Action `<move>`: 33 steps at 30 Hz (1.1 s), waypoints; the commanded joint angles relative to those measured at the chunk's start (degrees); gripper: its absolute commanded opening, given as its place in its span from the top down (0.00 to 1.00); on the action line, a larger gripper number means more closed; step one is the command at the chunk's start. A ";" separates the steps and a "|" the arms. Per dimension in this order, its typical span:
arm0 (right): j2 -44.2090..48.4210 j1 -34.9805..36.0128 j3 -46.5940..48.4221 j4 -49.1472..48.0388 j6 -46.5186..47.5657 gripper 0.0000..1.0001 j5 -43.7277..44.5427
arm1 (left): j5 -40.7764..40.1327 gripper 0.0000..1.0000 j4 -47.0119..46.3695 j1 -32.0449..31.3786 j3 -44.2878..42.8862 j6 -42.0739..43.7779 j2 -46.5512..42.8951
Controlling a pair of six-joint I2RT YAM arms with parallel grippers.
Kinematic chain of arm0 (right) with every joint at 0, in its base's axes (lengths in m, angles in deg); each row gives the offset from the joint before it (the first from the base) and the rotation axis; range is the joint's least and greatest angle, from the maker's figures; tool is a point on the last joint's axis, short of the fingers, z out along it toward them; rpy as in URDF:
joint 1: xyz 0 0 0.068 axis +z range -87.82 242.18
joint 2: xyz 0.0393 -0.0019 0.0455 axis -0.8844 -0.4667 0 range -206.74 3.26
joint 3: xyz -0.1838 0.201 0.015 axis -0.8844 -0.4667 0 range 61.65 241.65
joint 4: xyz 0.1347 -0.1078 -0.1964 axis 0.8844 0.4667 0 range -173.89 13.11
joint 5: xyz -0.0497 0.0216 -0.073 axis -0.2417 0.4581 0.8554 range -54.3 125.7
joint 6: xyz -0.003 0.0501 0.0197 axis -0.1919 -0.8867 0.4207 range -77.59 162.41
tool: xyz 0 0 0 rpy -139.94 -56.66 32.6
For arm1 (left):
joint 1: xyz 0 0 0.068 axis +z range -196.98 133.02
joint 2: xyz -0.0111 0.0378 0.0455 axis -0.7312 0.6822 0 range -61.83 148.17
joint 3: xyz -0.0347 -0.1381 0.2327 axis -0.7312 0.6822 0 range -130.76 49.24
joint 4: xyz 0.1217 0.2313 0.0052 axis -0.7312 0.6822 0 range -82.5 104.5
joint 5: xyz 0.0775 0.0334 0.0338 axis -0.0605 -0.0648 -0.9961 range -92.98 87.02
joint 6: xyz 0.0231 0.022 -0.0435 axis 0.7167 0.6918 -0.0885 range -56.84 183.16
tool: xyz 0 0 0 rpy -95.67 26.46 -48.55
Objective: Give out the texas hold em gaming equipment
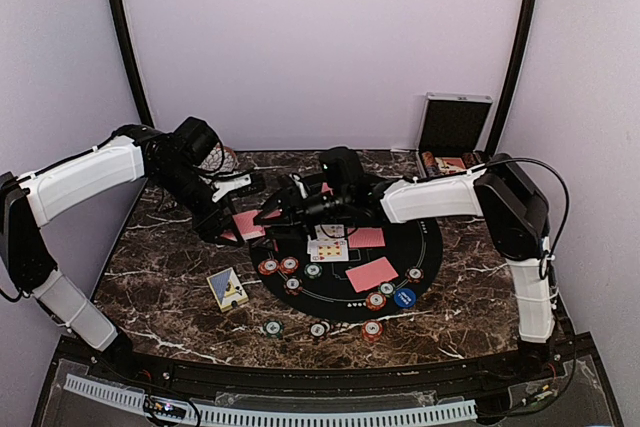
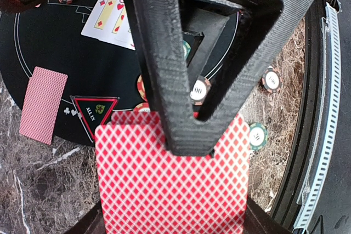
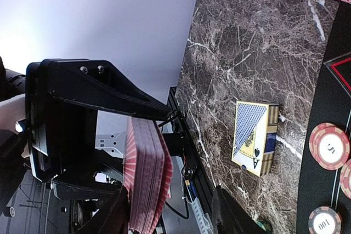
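A: Nearest the arms?
B: Saw three chips [image 1: 318, 330] loose on bare tabletop [image 1: 150, 277], plus a blue card box [image 1: 228, 289] lying flat just left of the mat [image 1: 412, 239].
A: On the mat itself?
B: Counted more chips round its near edge, face-down cards [image 1: 370, 274] right of centre, face-up cards [image 1: 328, 249] mid-mat. Judged the deal partway thru, approx.
A: Then the hands?
B: Found left hand [image 2: 189, 141] pressed tight on the deck [image 2: 170, 190], red backs showing, held at mat's left rim, off the surface as far as could be judged. Found right hand [image 1: 275, 209] just beside it, fingers [image 3: 222, 217] spread, deck edge close by. Couldn't tell re contact w/ top card.
A: Furthest back?
B: Silver case [image 1: 452, 132], lid up, far right corner. Not part of the job.
A: Worries?
B: Reckoned on a double pull: pinching too deep into the stack, dragging two cards instead of one. Also feared a fanned or spilled deck, given a sideways tug vs. that clamp. Flagged a card flipping or landing on chips too, given release too high. Advised shallow pinch, slow pull.
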 commanded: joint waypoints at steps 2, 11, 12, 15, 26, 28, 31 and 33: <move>-1.08 1.22 5.03 3.29 1.73 0.46 0.28 | 1.88 1.00 0.22 0.32 -2.06 0.27 -1.28; -5.92 2.80 9.87 4.26 1.08 0.46 -1.18 | 1.94 1.00 0.40 0.32 -1.84 0.42 -1.09; -6.19 2.80 10.16 4.56 1.20 0.46 -1.32 | 1.89 1.00 0.36 0.32 -1.74 0.44 -1.07; -6.75 2.73 11.18 7.79 3.07 0.47 -1.13 | 1.70 1.00 0.34 0.32 -1.71 0.46 -1.18; -1.11 -0.48 6.31 11.69 7.13 0.58 1.02 | 1.45 1.00 -0.05 0.32 -0.85 0.51 -1.91; -0.51 -0.51 6.17 11.83 7.24 0.60 1.03 | 1.44 1.00 -0.11 0.32 -0.88 0.45 -1.80; 0.51 -0.48 5.70 11.37 6.93 0.66 1.03 | 1.62 1.00 -0.07 0.32 -0.91 0.44 -1.70; 1.12 -0.45 5.14 10.09 6.04 0.68 0.87 | 1.54 1.00 -0.09 0.32 -0.85 0.36 -1.73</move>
